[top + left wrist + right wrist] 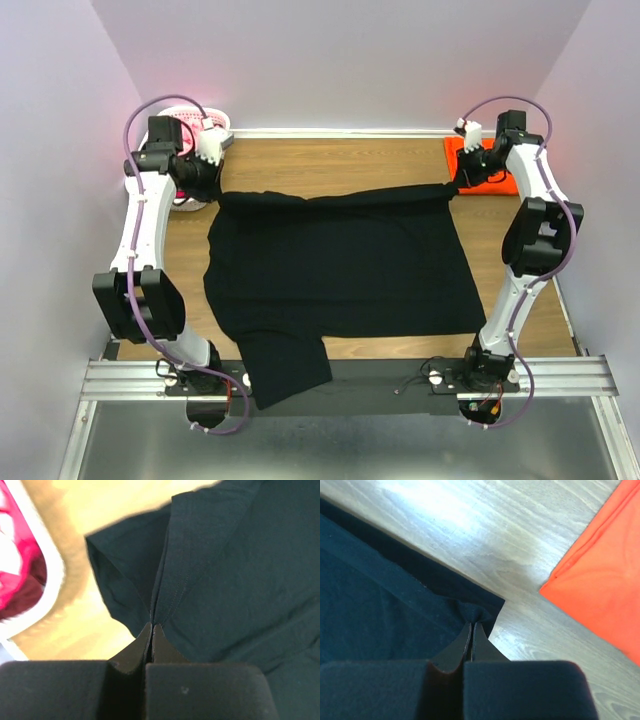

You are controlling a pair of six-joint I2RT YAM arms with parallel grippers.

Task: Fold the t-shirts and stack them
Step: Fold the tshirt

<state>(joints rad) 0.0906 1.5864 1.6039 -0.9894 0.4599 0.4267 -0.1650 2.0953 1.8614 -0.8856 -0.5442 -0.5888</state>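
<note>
The black t-shirt (340,270) lies spread across the middle of the desk (330,165), with part of it hanging over the near edge toward 7 o'clock. The left tool (151,626), at 10 o'clock, is pinched closed on the shirt's far left corner. The right tool (471,625), at 2 o'clock, is pinched closed on its far right corner. The orange t-shirt (600,595) lies just beyond at 2 o'clock, and the white basket (190,118) sits at 10 o'clock.
</note>
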